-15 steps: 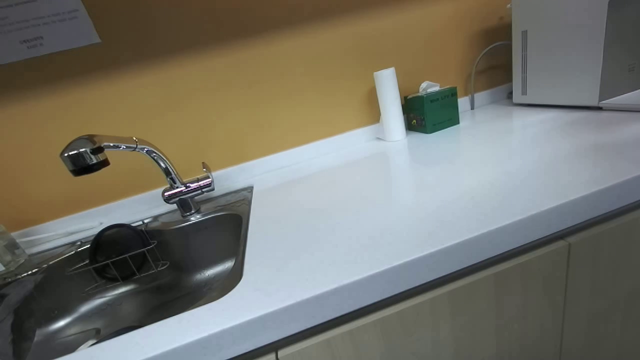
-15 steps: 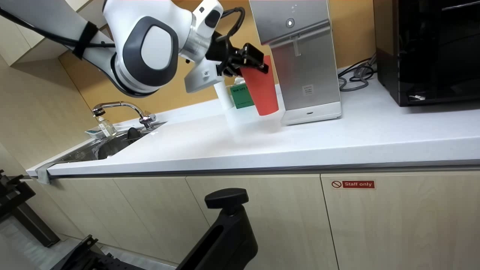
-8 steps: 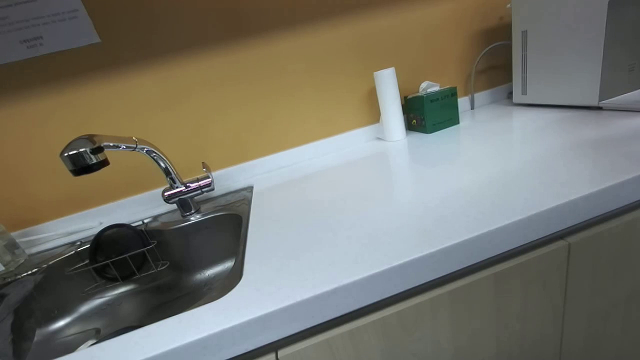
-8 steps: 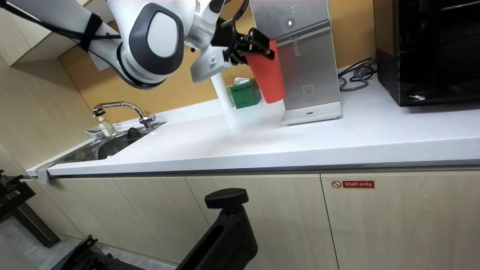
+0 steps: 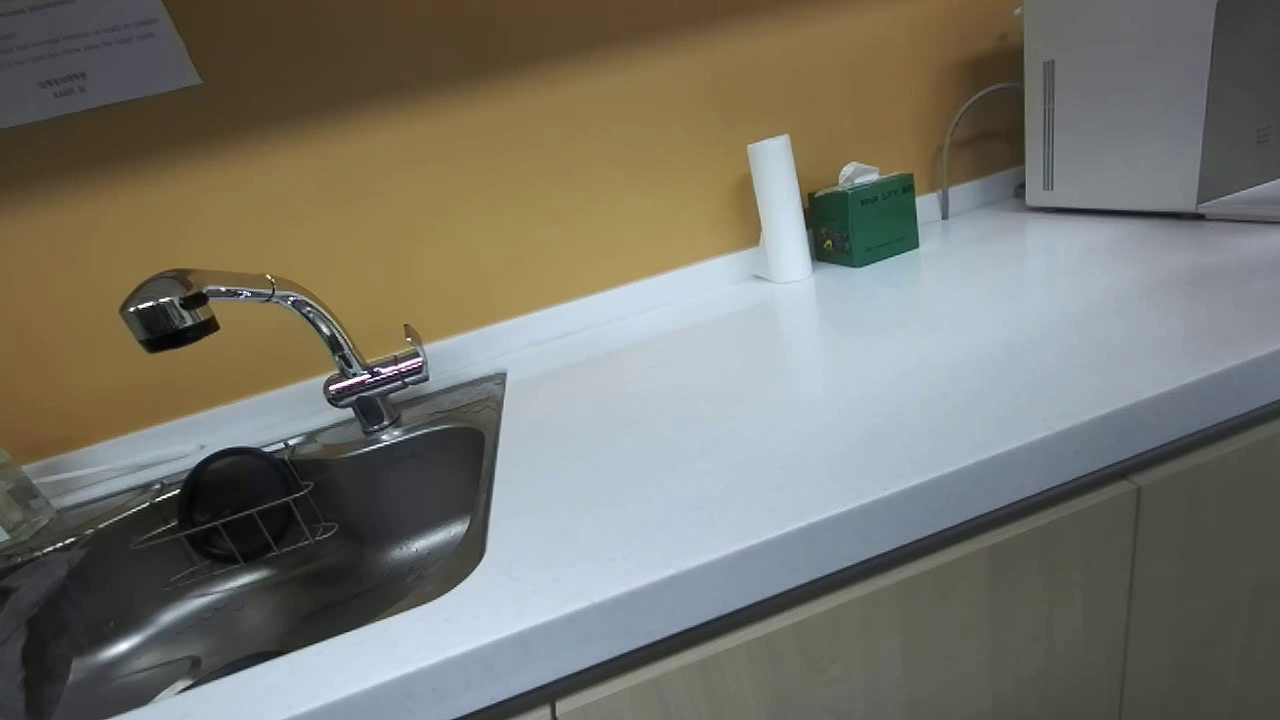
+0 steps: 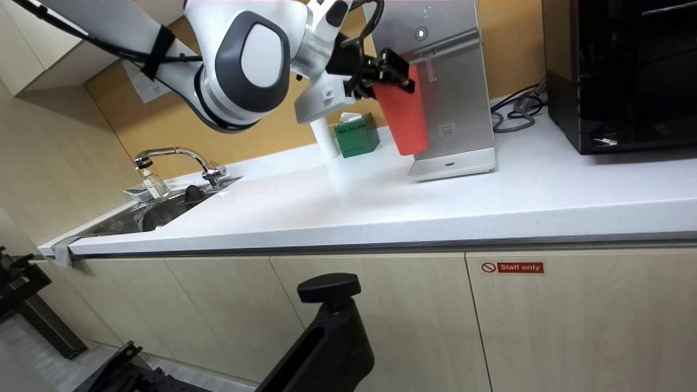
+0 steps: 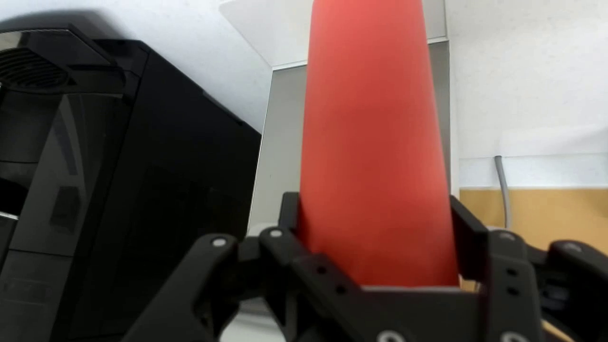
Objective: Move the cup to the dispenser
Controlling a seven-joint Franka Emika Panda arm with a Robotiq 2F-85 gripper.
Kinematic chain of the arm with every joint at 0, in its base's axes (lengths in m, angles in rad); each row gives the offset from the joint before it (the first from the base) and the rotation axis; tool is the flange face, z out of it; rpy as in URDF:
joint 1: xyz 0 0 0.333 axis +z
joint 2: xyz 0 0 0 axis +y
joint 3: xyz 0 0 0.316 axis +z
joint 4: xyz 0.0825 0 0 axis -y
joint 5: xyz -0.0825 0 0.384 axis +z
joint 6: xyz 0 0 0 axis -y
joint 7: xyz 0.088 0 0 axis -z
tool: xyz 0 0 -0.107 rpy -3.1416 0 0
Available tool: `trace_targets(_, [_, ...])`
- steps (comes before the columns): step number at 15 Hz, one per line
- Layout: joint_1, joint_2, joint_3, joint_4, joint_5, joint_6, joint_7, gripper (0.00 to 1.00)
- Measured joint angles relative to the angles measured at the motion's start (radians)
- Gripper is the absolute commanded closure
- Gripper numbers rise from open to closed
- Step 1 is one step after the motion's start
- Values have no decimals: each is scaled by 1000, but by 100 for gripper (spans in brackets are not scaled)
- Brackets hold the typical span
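The red cup (image 6: pixel 404 117) is held a little tilted above the counter, rim up. My gripper (image 6: pixel 396 81) is shut around its upper part. In the wrist view the cup (image 7: pixel 373 142) fills the middle, with a finger of the gripper (image 7: pixel 375 228) against each side. The grey dispenser (image 6: pixel 463 114) stands just behind and right of the cup, which overlaps its left edge. The cup's bottom is above the left end of the dispenser's base (image 6: pixel 457 166). The spout (image 6: pixel 431 68) is right of the cup's rim. The dispenser (image 5: pixel 1115 110) also shows in an exterior view without cup or gripper.
A black appliance (image 6: pixel 626 76) stands right of the dispenser, with coiled cables (image 6: pixel 517 111) between them. A green tissue box (image 6: pixel 356 136) and a white paper roll (image 6: pixel 325 139) stand to the left by the wall. The sink (image 5: pixel 430 500) and faucet (image 5: pixel 330 330) are farther left.
The gripper and cup have moved right toward the dispenser, first rising and then dropping slightly. The cup now overlaps more of the dispenser's front. The grip is unchanged.
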State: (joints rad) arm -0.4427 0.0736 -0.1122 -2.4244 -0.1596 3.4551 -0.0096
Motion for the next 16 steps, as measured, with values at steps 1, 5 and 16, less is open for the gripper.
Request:
trace_targets(1, [-5, 10, 2, 7, -3, 0, 6, 52])
trace_targets(5, [-40, 46, 20, 36, -24, 0, 32, 52])
trace_targets(16, [-230, 114, 181, 90, -134, 0, 120, 52])
